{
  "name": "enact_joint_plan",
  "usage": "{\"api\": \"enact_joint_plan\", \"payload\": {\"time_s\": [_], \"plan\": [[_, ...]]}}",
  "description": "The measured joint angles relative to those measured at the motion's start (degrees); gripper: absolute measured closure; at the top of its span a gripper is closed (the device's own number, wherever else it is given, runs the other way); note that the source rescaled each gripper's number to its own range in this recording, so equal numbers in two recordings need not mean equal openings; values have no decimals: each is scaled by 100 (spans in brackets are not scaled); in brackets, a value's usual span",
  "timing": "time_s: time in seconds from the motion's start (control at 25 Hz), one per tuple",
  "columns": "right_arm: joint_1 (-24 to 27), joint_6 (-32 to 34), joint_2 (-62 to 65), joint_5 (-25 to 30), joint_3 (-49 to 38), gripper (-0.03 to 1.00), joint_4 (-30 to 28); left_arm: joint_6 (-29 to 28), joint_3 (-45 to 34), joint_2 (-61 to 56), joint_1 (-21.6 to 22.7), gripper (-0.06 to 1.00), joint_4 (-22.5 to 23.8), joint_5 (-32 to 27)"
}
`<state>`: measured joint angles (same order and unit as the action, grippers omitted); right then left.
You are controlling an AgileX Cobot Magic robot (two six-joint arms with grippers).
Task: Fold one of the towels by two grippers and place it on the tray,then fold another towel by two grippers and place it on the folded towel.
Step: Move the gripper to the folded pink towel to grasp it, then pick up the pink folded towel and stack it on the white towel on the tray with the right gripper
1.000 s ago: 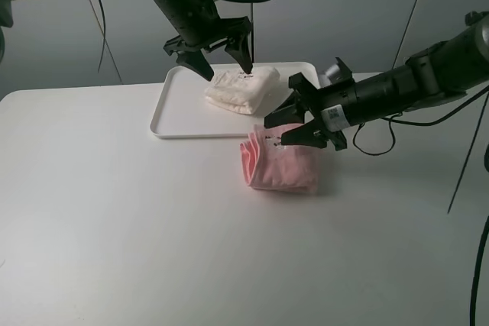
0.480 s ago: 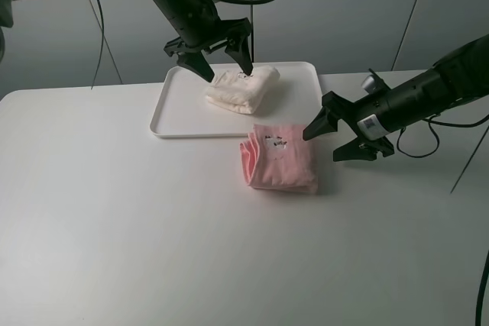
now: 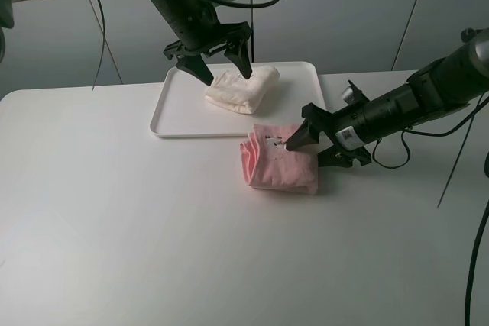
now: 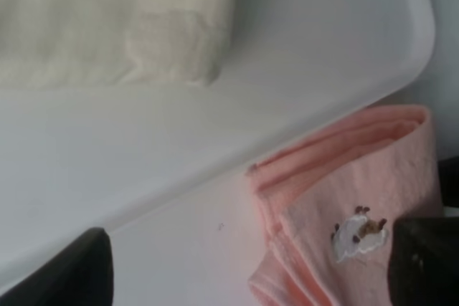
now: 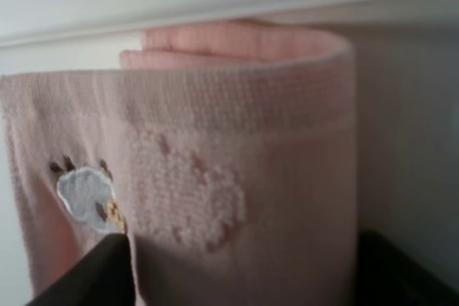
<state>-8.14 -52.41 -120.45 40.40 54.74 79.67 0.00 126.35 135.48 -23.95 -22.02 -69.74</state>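
Your right gripper returns, jaws spread around the folded pink towel; cream towel sits trayed under your open left gripper. Stacking remains.

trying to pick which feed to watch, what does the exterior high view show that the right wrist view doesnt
Only the exterior high view shows both arms: the left gripper open over the folded cream-white towel on the tray, and the right gripper at the pink towel's right edge, jaws apart.

Only the right wrist view shows the pink towel's terry weave close up and its small animal patch in detail, with that gripper's dark fingers at either side.

Both show the folded pink towel lying on the table just outside the tray.
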Motion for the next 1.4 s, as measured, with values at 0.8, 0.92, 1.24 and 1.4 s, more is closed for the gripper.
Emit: {"api": "enact_joint_plan", "payload": {"time_s": [0.8, 0.92, 1.24, 1.4], "plan": [[-145, 110, 934, -71, -10, 88, -1003, 1034, -1005, -621, 1, -5, 45, 7], [-145, 852, 1349, 1, 282, 88, -1885, 1308, -1859, -1202, 194, -5, -64, 59], [-145, 2532, 1429, 526, 2049, 88, -3444, 2394, -4281, -3235, 650, -5, -643, 1273], [-145, 2952, 1013, 1126, 3392, 88, -3197, 2666, -5312, -3762, 672, -5, -655, 1915]]}}
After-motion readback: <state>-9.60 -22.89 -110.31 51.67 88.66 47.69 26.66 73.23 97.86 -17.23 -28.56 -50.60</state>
